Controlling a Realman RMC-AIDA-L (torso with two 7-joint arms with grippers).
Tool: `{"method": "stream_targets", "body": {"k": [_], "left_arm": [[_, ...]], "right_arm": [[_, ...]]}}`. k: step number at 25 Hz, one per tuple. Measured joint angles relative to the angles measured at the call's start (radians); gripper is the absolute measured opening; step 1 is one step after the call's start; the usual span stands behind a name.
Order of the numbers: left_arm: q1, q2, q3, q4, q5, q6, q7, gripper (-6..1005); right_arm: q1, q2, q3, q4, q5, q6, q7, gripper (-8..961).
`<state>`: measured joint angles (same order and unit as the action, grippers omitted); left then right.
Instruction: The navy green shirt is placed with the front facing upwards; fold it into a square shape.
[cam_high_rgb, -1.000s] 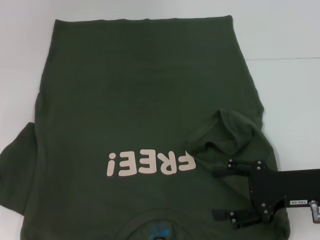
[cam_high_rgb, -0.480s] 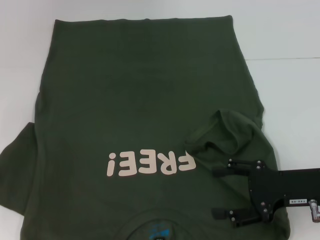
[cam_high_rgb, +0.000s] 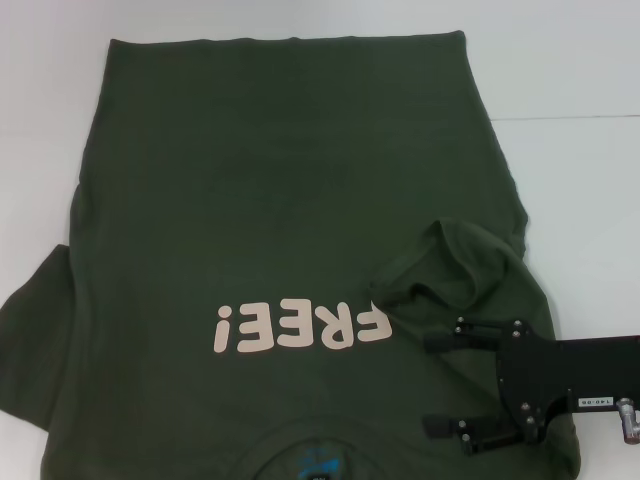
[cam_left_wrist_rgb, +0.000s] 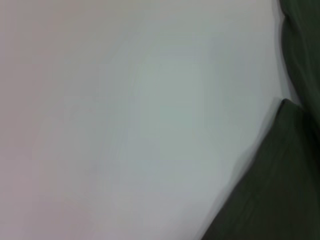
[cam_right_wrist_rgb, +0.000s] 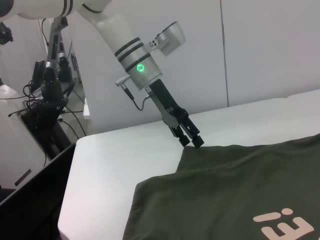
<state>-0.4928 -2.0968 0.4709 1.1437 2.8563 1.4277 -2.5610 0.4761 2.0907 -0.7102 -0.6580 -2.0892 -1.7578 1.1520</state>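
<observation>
The green shirt (cam_high_rgb: 270, 230) lies print-up across the white counter (cam_high_rgb: 580, 180), right sleeve bunched inward beside the lettering. Right pincer (cam_high_rgb: 440, 385) spread wide over that fold. Left pincer (cam_right_wrist_rgb: 192, 139) spread wide at the shirt's left edge.

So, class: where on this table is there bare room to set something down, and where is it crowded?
Bare table lies right of the navy green shirt, and more along its far hem and left edge. The near right is crowded: the right pincer sits open over the bunched sleeve. The left pincer touches the shirt's left sleeve edge.
</observation>
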Motion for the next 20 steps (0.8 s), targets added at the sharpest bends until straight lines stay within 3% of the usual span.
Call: {"method": "stream_targets", "body": {"k": [20], "left_arm": [[-0.006,-0.004,0.028,-0.004,0.0,0.017,0.0,932]], "right_arm": [[0.001,0.0,-0.013,0.0,0.0,0.008,0.011,942]]}}
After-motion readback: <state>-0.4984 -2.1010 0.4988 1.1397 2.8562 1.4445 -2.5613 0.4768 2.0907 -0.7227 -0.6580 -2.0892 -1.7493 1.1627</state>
